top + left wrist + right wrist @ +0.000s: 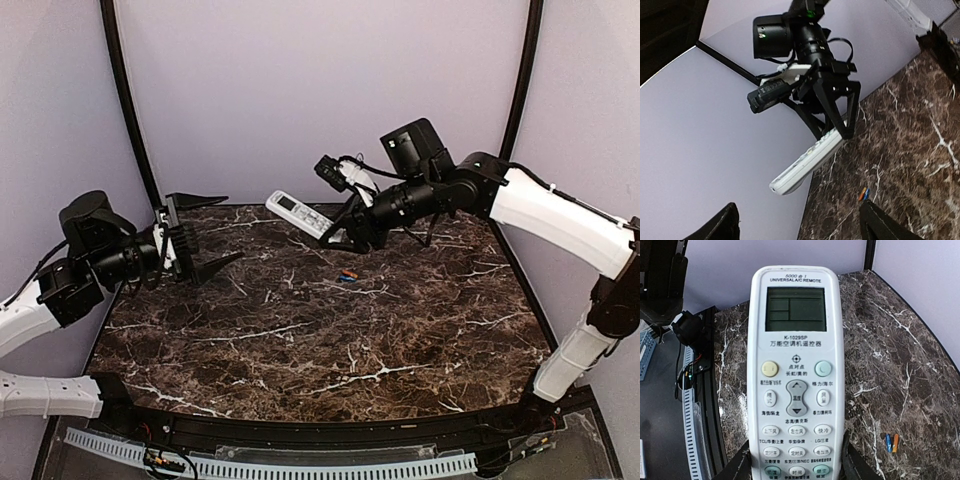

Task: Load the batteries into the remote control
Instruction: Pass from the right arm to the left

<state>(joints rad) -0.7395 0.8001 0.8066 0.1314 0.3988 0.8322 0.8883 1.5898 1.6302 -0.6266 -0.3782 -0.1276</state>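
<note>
The white remote control (300, 214) is held in the air above the far part of the table by my right gripper (347, 238), which is shut on its button end. In the right wrist view the remote control (795, 375) faces the camera, screen at the top, with the black fingers (856, 462) clamping its lower sides. It also shows in the left wrist view (807, 160). The two batteries (347, 277), orange and blue, lie side by side on the marble; they also show in the right wrist view (892, 442) and the left wrist view (863, 193). My left gripper (207, 235) is open and empty at the far left.
The dark marble table (330, 340) has a black raised rim. A grey slotted cable rail (270, 465) runs along the near edge. Lilac walls and black curved poles (128, 100) enclose the back and sides.
</note>
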